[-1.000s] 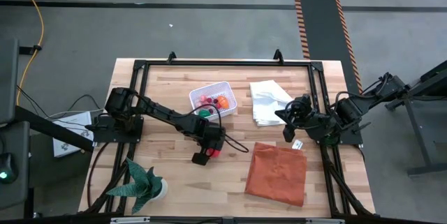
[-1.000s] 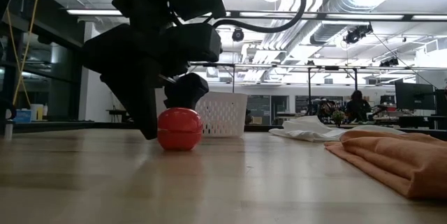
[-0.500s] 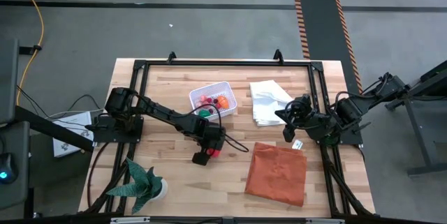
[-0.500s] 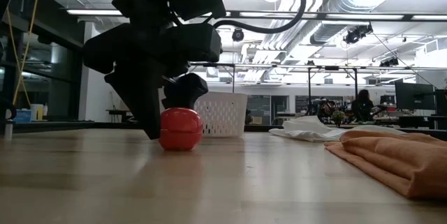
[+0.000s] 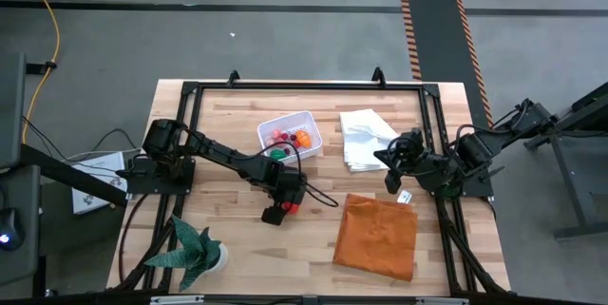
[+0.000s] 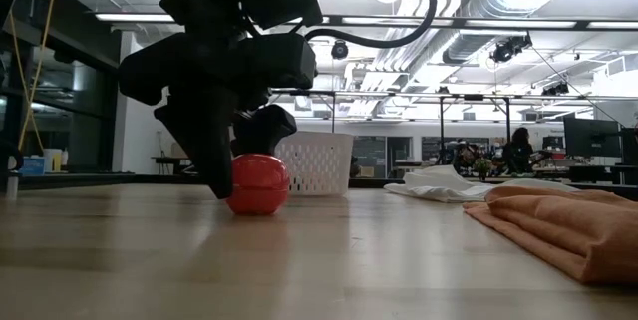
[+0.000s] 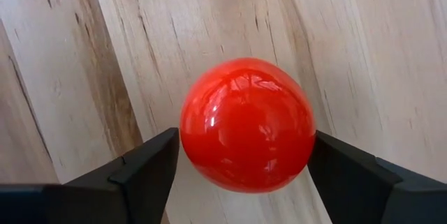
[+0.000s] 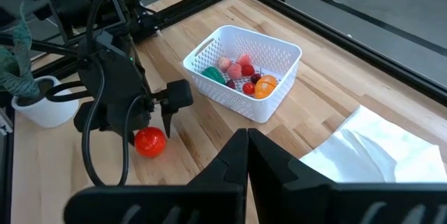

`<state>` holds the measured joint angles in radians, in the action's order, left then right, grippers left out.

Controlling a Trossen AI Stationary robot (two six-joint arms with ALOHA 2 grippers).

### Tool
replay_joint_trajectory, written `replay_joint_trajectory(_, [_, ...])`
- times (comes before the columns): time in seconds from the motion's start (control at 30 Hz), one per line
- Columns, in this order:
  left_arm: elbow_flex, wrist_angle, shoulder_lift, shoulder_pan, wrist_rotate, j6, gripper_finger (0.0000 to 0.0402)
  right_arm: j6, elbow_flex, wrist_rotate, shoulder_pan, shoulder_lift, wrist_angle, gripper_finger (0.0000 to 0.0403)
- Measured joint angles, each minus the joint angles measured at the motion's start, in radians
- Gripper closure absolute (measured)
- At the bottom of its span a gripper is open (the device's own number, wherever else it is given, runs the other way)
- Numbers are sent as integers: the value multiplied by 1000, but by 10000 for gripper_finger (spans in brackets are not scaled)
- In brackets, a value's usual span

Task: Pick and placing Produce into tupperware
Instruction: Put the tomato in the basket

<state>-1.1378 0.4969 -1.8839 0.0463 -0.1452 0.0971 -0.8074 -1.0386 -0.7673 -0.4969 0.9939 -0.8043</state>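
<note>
Fingers (image 7: pixel 143 172) of my left gripper (image 7: pixel 244 165) spread either side of the red ball (image 7: pixel 246 124), ball on the table (image 7: pixel 63 77) near its middle, white tub (image 5: pixel 288 134) toward the far edge, my right gripper (image 8: pixel 246 155) pressed together by the right edge

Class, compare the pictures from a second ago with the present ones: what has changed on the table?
The left hand has narrowed its fingers around the shiny red toy ball on the wooden table, nudging it slightly sideways. The white perforated plastic tub, both cloths and the right hand stayed put.
</note>
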Motion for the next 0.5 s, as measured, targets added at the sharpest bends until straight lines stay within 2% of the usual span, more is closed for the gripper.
replay_joint_trajectory(0.33, [0, 0, 0, 0, 0, -1, 150, 0, 0, 0, 0, 0, 0, 402])
replay_joint_trajectory(0.5, [0, 0, 0, 0, 0, -2, 156, 0, 0, 1, 0, 0, 0, 402])
